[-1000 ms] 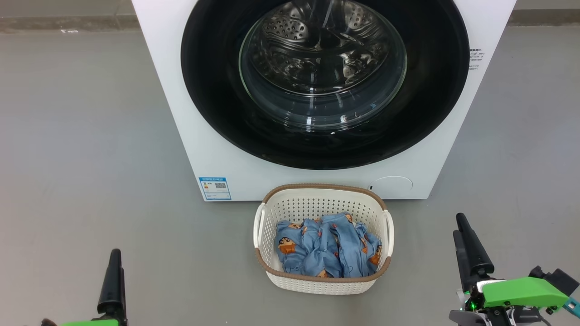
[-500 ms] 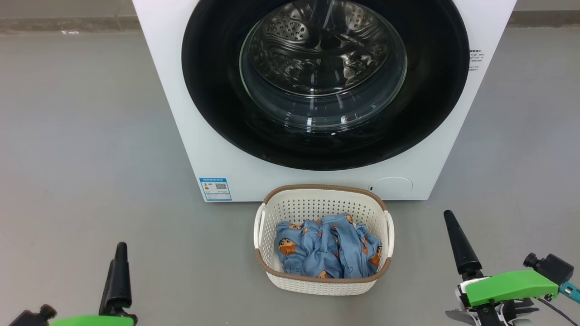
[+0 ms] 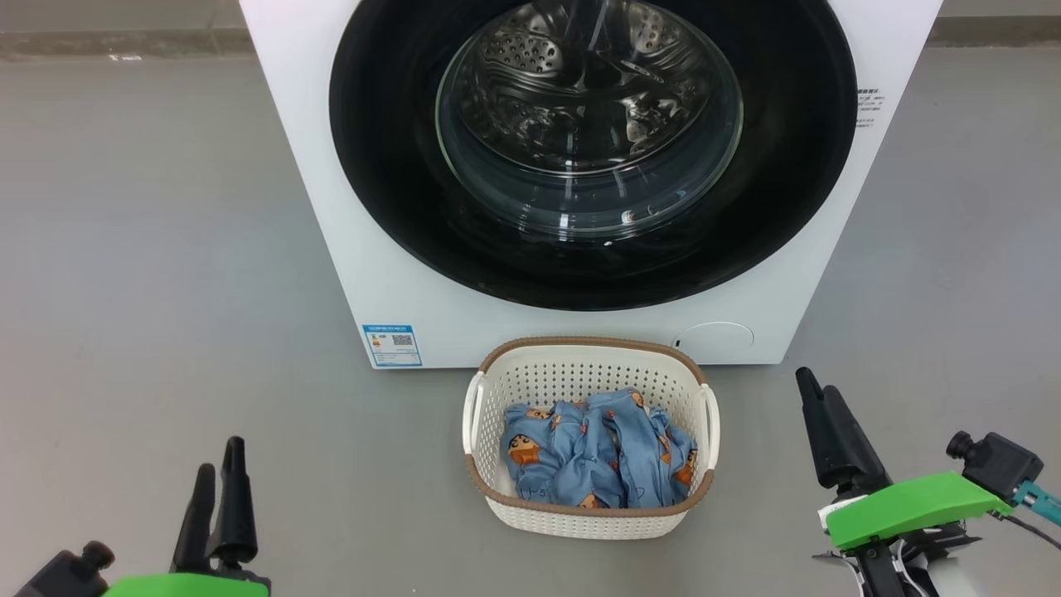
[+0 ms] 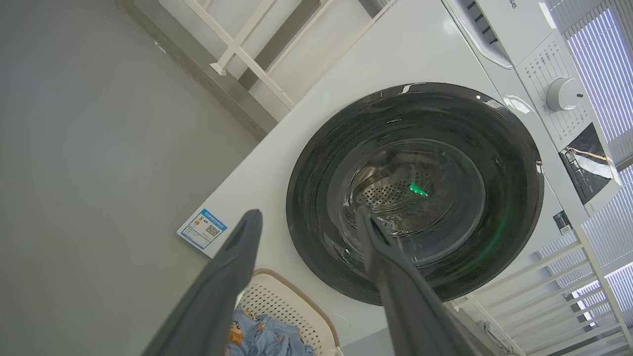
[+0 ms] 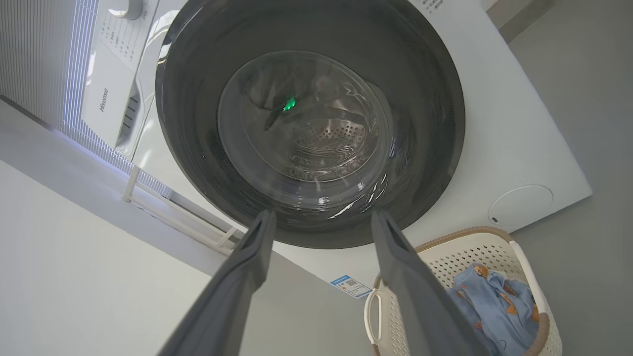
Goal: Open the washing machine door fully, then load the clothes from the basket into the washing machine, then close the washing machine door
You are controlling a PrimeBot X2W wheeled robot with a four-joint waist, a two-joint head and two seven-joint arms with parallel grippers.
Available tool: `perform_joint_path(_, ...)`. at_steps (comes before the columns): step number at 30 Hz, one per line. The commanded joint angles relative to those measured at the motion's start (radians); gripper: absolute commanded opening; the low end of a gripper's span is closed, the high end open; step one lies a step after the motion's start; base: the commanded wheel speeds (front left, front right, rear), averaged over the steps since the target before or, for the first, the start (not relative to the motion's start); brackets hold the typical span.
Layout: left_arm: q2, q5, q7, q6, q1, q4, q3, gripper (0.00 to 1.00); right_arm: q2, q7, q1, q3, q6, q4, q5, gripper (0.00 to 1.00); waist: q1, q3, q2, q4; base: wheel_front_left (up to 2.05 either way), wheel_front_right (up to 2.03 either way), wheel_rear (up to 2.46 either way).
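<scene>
The washing machine (image 3: 373,282) stands white at the top of the head view. The washing machine door (image 3: 588,124) lies flush against its front, black rim around the glass bowl. On the floor just before it sits the basket (image 3: 590,522), with the clothes (image 3: 597,460) bunched inside, light blue with orange figures. My left gripper (image 3: 220,460) is open at the lower left, well left of the basket. My right gripper (image 3: 816,385) is open at the lower right, beside the basket. Both are empty. The left wrist view looks past the left gripper (image 4: 309,212) at the door (image 4: 415,193). In the right wrist view, the right gripper (image 5: 324,213) frames the door's (image 5: 311,118) lower rim.
Grey floor spreads to both sides of the machine. A blue label sticker (image 3: 392,344) and a round filter cap (image 3: 714,336) mark its lower front. The left wrist view takes in a white railing (image 4: 247,49) behind the machine and the control knob (image 4: 561,94).
My right gripper has moved up and left in the head view, toward the machine. My left gripper has turned and risen, so both fingers show. Door, basket and clothes are unchanged.
</scene>
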Motion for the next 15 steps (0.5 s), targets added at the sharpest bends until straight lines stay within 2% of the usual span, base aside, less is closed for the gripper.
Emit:
perform_joint_path(1, 0.014, 0.047, -0.016, -0.003, -0.05, -0.027, 0.019, 1.0, -0.013, -0.016, -0.048, 0.024, -0.001, -0.023, -0.054, 1.0, 0.0, 0.001, 0.0, 0.0, 0.0, 0.0, 0.0)
perform_joint_path(4, 0.018, 0.116, -0.025, 0.0, -0.051, -0.025, 0.018, 1.0, -0.015, -0.025, -0.052, 0.028, -0.001, -0.013, -0.12, 1.0, 0.0, 0.002, 0.0, 0.0, 0.0, 0.0, 0.0)
perform_joint_path(9, 0.026, 0.232, -0.04, 0.032, -0.055, -0.014, 0.007, 1.0, -0.012, -0.04, -0.061, 0.032, -0.001, 0.011, -0.219, 1.0, 0.0, 0.002, 0.0, -0.001, 0.0, 0.0, 0.0)
perform_joint_path(15, 0.03, 0.359, -0.061, 0.05, -0.055, -0.016, 0.0, 1.0, 0.005, -0.06, -0.073, 0.0, -0.001, 0.047, -0.371, 1.0, 0.0, 0.0, 0.0, 0.001, 0.0, 0.0, 0.0)
